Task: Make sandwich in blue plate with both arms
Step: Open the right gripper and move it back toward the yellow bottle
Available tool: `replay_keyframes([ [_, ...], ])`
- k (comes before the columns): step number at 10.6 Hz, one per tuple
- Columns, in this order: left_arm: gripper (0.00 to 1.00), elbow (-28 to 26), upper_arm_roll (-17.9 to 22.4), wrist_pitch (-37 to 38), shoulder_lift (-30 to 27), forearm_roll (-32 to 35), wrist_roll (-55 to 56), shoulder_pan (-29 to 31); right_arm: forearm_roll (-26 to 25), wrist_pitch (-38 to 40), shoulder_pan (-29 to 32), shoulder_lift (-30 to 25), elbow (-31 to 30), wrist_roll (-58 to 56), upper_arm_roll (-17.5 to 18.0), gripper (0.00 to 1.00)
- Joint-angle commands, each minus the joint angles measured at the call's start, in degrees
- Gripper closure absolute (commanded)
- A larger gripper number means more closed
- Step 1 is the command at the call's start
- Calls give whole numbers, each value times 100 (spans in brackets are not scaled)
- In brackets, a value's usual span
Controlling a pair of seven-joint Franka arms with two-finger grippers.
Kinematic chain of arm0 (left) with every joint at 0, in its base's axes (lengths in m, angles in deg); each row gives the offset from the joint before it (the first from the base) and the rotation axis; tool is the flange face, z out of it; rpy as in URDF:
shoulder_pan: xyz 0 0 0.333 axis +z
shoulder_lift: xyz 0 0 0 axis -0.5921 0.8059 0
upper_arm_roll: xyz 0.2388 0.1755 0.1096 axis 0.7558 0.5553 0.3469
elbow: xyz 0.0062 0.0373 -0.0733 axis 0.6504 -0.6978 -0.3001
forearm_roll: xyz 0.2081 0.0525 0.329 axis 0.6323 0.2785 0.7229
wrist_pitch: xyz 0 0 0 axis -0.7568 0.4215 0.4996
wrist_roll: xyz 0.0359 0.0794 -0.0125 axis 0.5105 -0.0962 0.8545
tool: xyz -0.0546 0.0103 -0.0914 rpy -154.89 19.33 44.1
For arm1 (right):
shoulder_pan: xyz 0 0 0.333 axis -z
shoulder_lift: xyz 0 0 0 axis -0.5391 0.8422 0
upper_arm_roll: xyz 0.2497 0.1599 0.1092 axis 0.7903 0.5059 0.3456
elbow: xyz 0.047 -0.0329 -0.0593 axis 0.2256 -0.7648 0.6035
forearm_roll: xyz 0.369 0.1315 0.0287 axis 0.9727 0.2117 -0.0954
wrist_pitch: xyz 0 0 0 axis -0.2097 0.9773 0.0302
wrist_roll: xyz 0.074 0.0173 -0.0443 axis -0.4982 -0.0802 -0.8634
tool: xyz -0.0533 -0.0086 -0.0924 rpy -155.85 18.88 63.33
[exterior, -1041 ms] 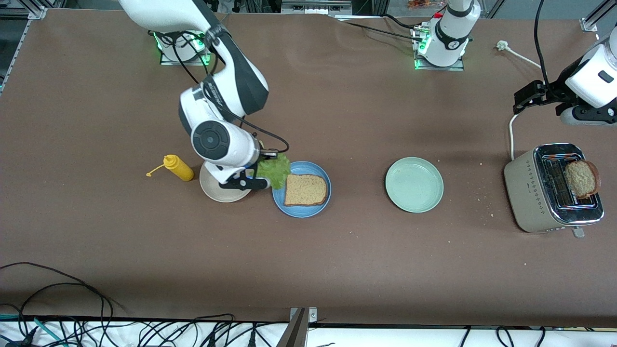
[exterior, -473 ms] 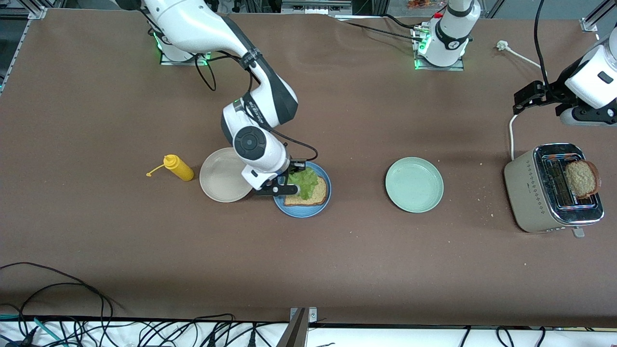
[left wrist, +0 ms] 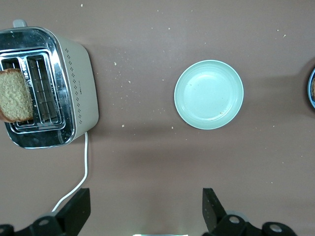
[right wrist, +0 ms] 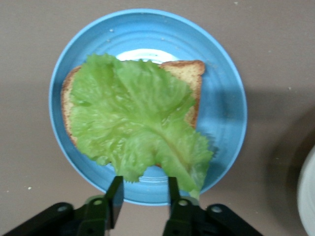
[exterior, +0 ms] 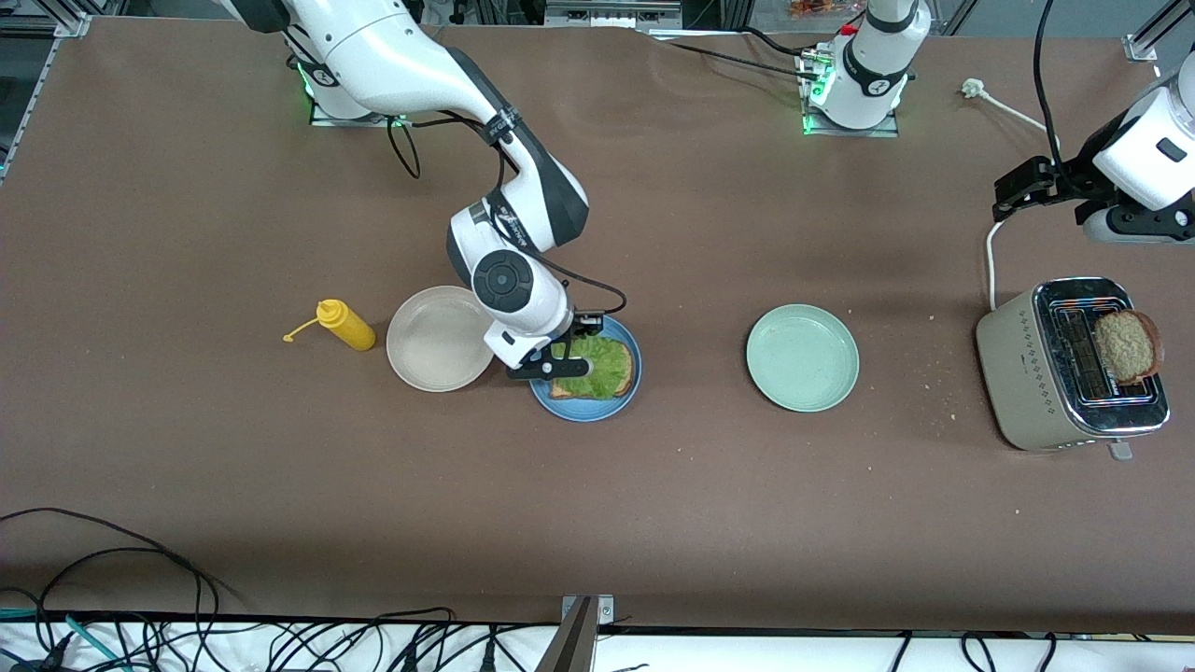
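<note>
On the brown surface (exterior: 187,233), the right hand (right wrist: 142,194), parted and empty, hangs over lettuce (right wrist: 133,125) laid on bread (right wrist: 189,86) in the blue plate (right wrist: 231,123); the left hand (left wrist: 145,211) waits open near the toaster (left wrist: 47,88).

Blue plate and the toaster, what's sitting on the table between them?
In the front view, a pale green plate lies between the blue plate and the toaster, with nothing on it; otherwise only bare table with scattered crumbs.

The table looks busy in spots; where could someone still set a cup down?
Bare table lies nearer the camera than all the plates. A gap separates the blue plate from the pale green plate. It is crowded where the right claw works beside the beige plate and mustard bottle.
</note>
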Motion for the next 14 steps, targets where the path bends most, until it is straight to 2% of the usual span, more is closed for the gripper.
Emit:
replay_keyframes([
  [1, 0, 159, -24, 81, 60, 128, -24, 1, 6, 172, -47, -262, 112, -52, -128, 0],
  [4, 0, 150, -24, 81, 60, 128, -94, -8, -134, 1496, -38, -843, 112, -227, -681, 0],
  [6, 0, 150, -6, 81, 69, 128, -103, 1, -459, 2226, -38, -1264, -10, -647, -989, 0],
  [7, 0, 142, 3, 81, 69, 119, -94, 9, -487, 2439, -47, -1597, -350, -989, -1130, 0],
  [9, 0, 142, 20, 81, 104, 119, -86, 18, -513, 2467, -47, -2554, -1473, -1928, -1524, 0],
  [11, 0, 150, 20, 81, 113, 119, -86, 18, -548, 2599, -38, -3459, -2537, -3157, -2182, 0],
  [12, 0, 150, 20, 81, 122, 119, -86, 18, -661, 2599, -47, -3760, -2943, -3938, -2629, 0],
  [14, 0, 150, 20, 81, 131, 110, -86, 97, -707, 2625, -38, -3825, -3140, -5905, -3631, 0],
])
